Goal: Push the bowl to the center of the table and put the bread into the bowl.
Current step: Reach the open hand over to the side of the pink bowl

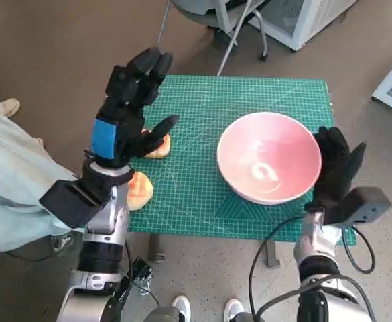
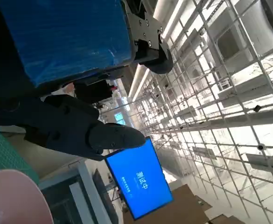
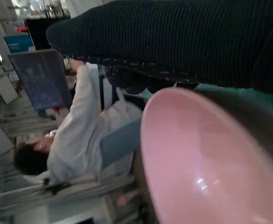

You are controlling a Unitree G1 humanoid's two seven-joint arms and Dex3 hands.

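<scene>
I see the round pink ceramic bowl (image 1: 269,158) sitting on the green gridded cutting mat covering the table (image 1: 202,201), right of the middle. My right hand (image 1: 336,171) in its black knitted glove rests against the bowl's right rim, fingers apart, holding nothing. My left hand (image 1: 127,114) with blue tape hovers raised above the mat's left part, fingers spread and empty. Two pale golden bread pieces (image 1: 139,190) lie near the left edge, partly hidden beneath it.
</scene>
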